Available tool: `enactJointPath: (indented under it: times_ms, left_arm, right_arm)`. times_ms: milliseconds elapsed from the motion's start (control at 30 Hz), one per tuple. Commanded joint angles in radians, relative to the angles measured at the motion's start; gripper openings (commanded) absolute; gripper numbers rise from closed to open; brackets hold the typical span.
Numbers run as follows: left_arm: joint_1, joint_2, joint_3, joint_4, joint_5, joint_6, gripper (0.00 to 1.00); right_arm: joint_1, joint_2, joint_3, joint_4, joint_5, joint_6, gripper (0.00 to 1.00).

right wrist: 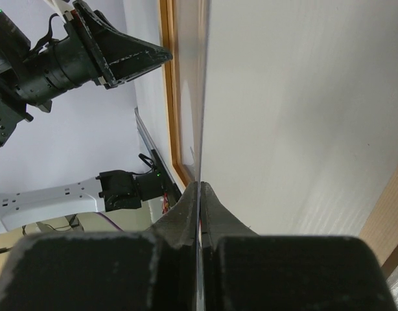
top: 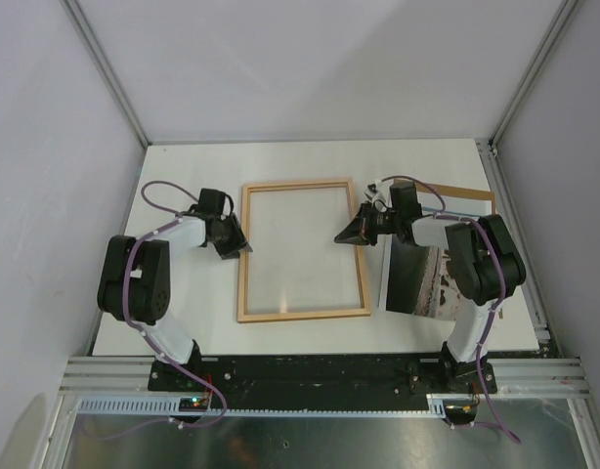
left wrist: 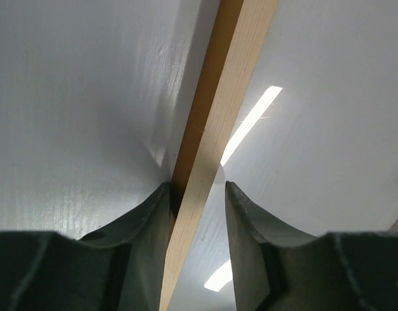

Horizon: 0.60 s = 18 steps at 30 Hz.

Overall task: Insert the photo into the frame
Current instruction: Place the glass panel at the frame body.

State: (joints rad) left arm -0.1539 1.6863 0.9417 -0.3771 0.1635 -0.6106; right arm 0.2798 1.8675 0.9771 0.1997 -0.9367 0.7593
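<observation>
from here i judge the job barely begun: the frame (top: 305,314) lies flat in the middle of the worktop (top: 280,161), light wood face up, and its opening shows only the pale surface beneath, perhaps through a clear pane, which i cannot confirm. the photo (top: 415,283) is not in it. it lies on the worktop just right of the frame, toward the near side, partly hidden under my right arm. what remains is to pick the print up, carry it left and lay it inside the rails, then presumably close it with the brown-edged board (top: 471,192) lying at the far right. my left claw (top: 236,246) straddles the frame's left rail with its jaws apart. in the wrist view one finger (left wrist: 147,214) touches the wood and the other stands clear of it, so nothing is clamped. my right claw (top: 347,234) sits at the frame's right rail with its jaws pressed together. a thin edge-on line runs out from the tips, and i cannot tell whether a sheet is pinched there. the rails are thin, square-edged, matt wood. the print looks glossy, flat and floppy, dark water against mottled pale land.
</observation>
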Motion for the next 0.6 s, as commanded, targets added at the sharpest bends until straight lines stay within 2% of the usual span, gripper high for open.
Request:
enactJointPath:
  times_ms: [0,200,333,400,567]
  left_arm:
    - [-0.011,-0.001,0.023,0.025,0.028,0.033,0.45]
    - [-0.008,-0.057,0.014,0.015,0.009,0.047,0.51]
    - [0.003,-0.099,0.007,-0.011,-0.058,0.047,0.54]
    - [0.018,-0.112,0.005,-0.029,-0.095,0.042,0.52]
    - [0.041,-0.109,0.006,-0.057,-0.131,0.047,0.34]
  right_arm:
    - [0.024,0.017,0.023,0.009,-0.061,0.015,0.0]
    - [0.022,0.019,0.022,0.013,-0.062,0.015,0.0]
    - [0.02,0.017,0.023,0.011,-0.059,0.013,0.0]
    - [0.02,0.015,0.023,0.009,-0.058,0.011,0.0]
    - [0.018,0.014,0.022,0.011,-0.056,0.011,0.0]
